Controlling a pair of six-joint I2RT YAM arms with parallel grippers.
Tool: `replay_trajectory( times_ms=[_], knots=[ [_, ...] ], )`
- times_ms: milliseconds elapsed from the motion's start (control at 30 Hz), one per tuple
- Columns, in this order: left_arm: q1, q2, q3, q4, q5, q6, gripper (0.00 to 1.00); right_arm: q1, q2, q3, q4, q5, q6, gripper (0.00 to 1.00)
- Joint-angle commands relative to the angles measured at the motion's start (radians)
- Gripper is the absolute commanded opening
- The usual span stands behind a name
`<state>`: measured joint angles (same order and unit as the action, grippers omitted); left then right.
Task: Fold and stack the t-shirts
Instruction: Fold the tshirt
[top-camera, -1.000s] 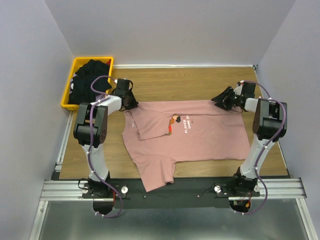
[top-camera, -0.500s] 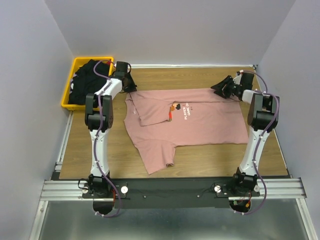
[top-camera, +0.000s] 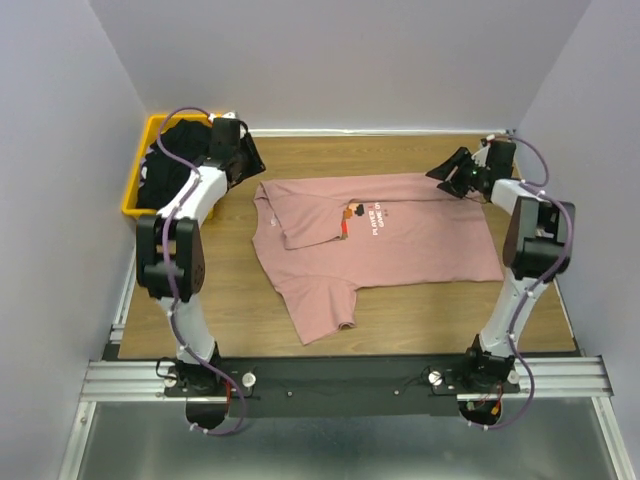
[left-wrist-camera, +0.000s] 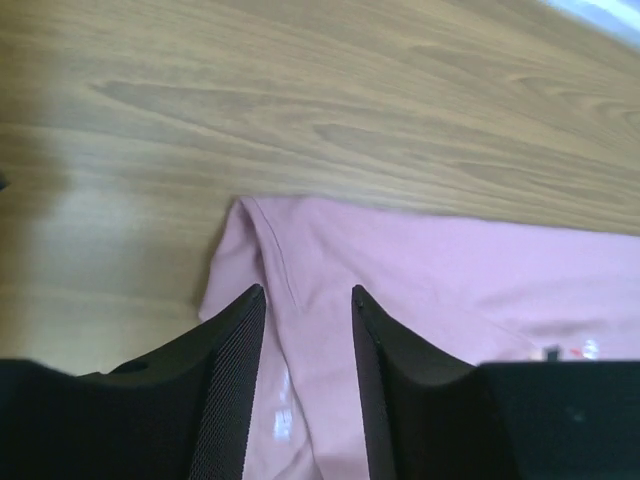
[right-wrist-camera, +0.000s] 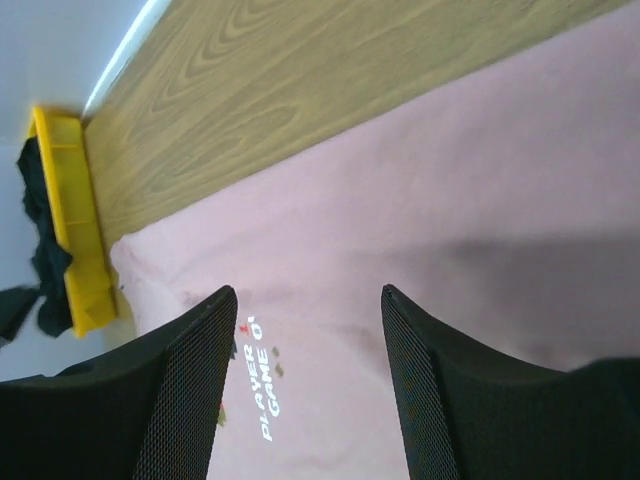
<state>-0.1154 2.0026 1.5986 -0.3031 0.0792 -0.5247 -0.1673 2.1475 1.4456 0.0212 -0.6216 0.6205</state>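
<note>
A dusty pink t-shirt (top-camera: 400, 250) lies partly folded on the wooden table with its "PLAYER GAME" print facing up. One sleeve (top-camera: 325, 305) points toward the near edge. My left gripper (top-camera: 250, 165) hovers open just above the shirt's far left corner (left-wrist-camera: 250, 225), nothing between its fingers (left-wrist-camera: 235, 350). My right gripper (top-camera: 447, 180) hangs open over the far right edge of the pink t-shirt (right-wrist-camera: 450, 200), apart from the cloth. Black t-shirts (top-camera: 175, 160) sit heaped in the yellow bin.
The yellow bin (top-camera: 135, 195) stands at the far left corner, close behind my left arm; it also shows in the right wrist view as a yellow bin (right-wrist-camera: 75, 220). Bare wood lies beyond the shirt's far edge, and walls close in on three sides.
Both arms drew the pink shirt toward the far side. The left jaws then opened and let the corner go; the right jaws widened. The left gripper has lifted back toward the bin.
</note>
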Motion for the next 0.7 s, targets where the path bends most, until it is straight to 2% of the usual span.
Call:
replay_trajectory(
  times_ms=[0, 67, 133, 233, 400, 567, 667],
  knots=[
    [-0.061, -0.281, -0.205, 0.036, -0.116, 0.041, 0.52, 0.078, -0.253, -0.146, -0.153, 0.176, -0.123, 0.67],
    [-0.09, -0.365, -0.3, -0.022, -0.163, 0.029, 0.52, 0.144, -0.337, -0.213, -0.208, 0.242, -0.172, 0.67],
    [-0.137, -0.487, -0.498, -0.066, -0.18, 0.006, 0.52, 0.216, -0.455, -0.309, -0.282, 0.341, -0.197, 0.67],
    [-0.22, -0.632, -0.676, -0.112, -0.182, -0.05, 0.52, 0.299, -0.596, -0.416, -0.366, 0.46, -0.22, 0.67],
    [-0.303, -0.761, -0.843, -0.16, -0.159, -0.15, 0.52, 0.367, -0.765, -0.537, -0.464, 0.536, -0.217, 0.67],
    [-0.343, -0.772, -0.861, -0.211, -0.168, -0.189, 0.52, 0.376, -0.88, -0.622, -0.512, 0.536, -0.211, 0.67],
    [-0.343, -0.739, -0.852, -0.222, -0.187, -0.19, 0.52, 0.374, -0.896, -0.643, -0.521, 0.533, -0.211, 0.67]
  ],
)
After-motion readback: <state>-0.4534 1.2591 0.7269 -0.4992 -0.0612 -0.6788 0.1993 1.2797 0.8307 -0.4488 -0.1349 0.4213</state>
